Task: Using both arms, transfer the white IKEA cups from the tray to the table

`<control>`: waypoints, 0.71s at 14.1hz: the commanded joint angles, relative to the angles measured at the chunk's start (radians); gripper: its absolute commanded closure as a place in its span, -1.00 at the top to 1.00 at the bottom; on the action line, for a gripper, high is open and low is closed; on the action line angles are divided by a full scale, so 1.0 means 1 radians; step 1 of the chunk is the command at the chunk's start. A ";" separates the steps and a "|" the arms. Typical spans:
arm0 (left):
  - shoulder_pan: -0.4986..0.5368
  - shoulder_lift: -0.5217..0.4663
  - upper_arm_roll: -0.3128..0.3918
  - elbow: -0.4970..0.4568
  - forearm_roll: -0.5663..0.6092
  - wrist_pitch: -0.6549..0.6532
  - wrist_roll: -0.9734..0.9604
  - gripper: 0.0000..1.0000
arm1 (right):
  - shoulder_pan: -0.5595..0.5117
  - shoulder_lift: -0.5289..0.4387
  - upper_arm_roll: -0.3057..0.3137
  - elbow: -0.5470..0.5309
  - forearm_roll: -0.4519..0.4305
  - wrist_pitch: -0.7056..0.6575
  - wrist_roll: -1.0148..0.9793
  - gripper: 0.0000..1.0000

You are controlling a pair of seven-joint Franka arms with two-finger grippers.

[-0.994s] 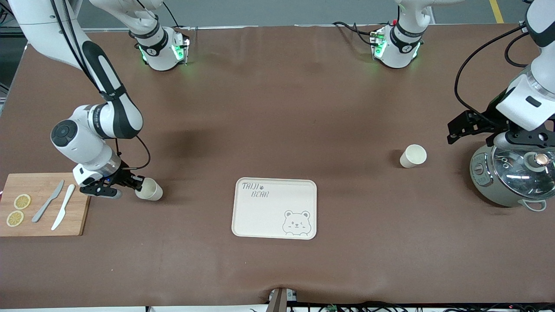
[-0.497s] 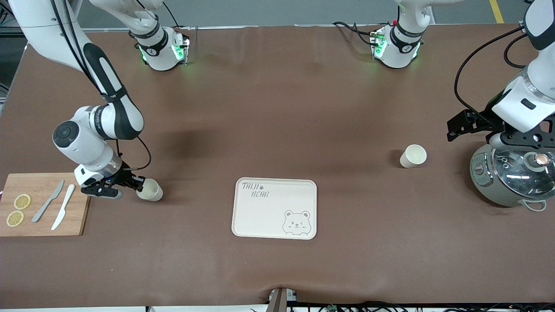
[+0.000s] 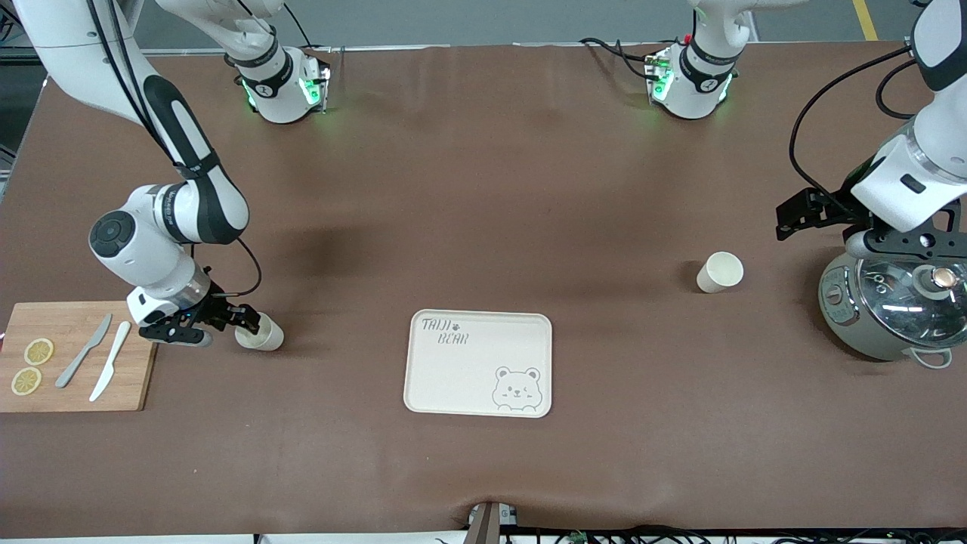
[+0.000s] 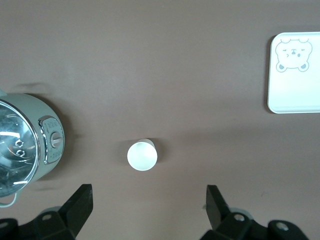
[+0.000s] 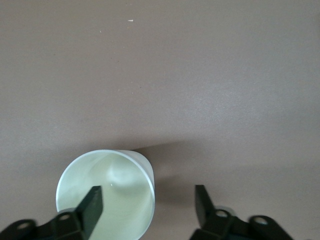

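Right gripper low at the first white IKEA cup, fingers spread, one fingertip inside the rim, the other outside the wall, nothing clamped. Cup upright on the brown table, just beside the wooden cutting board, toward the right arm's end from the cream bear tray. Left gripper up in the air with fingers wide apart and empty, near the grey-green pot. Second white IKEA cup upright between tray and pot, a little farther from the front camera than the tray. Two knives and lemon slices on the board.
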 commanded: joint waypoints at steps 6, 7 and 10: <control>0.000 0.004 -0.001 0.005 0.020 -0.021 0.017 1.00 | -0.020 -0.237 0.007 0.203 -0.003 -0.620 -0.029 1.00; 0.000 0.007 -0.001 0.006 0.020 -0.021 0.017 1.00 | -0.028 -0.268 0.006 0.246 -0.004 -0.708 -0.031 1.00; 0.000 0.007 -0.001 0.006 0.020 -0.021 0.017 1.00 | -0.033 -0.358 0.008 0.275 -0.061 -0.807 -0.031 1.00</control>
